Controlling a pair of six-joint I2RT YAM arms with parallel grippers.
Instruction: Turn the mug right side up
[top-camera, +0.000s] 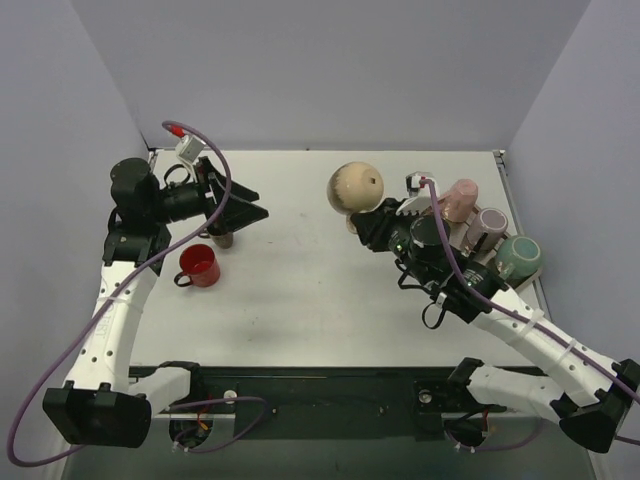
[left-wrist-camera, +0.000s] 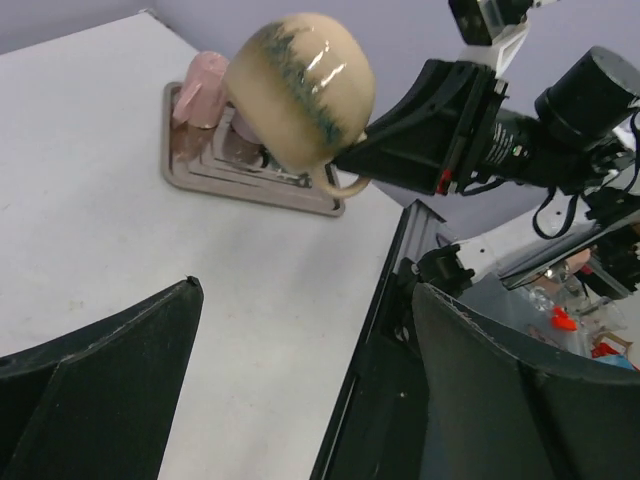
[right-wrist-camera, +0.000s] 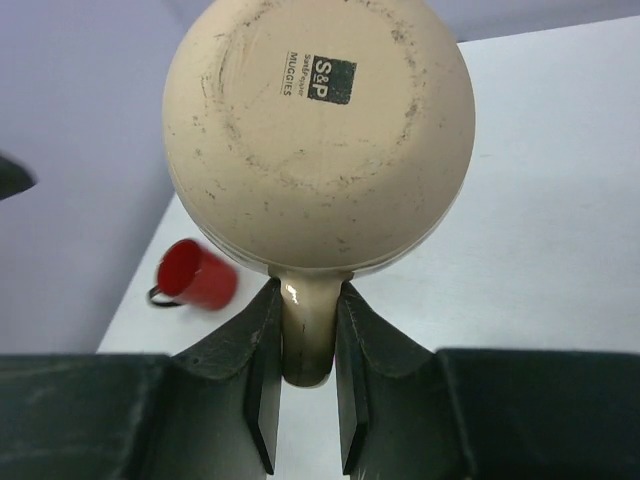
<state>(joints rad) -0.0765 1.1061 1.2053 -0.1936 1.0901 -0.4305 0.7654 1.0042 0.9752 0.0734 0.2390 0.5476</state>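
Note:
A cream mug hangs in the air over the back middle of the table, rounded base uppermost. My right gripper is shut on its handle. In the right wrist view the stamped base of the mug faces the camera, and the fingers pinch the handle from both sides. In the left wrist view the mug shows dome-up and tilted, with the handle low. My left gripper is open and empty at the left, well apart from the mug; the left wrist view shows it over bare table.
A small red cup stands upright at the left, also in the right wrist view. A small brown object sits under my left gripper. A tray at the right edge holds pink, grey and green mugs.

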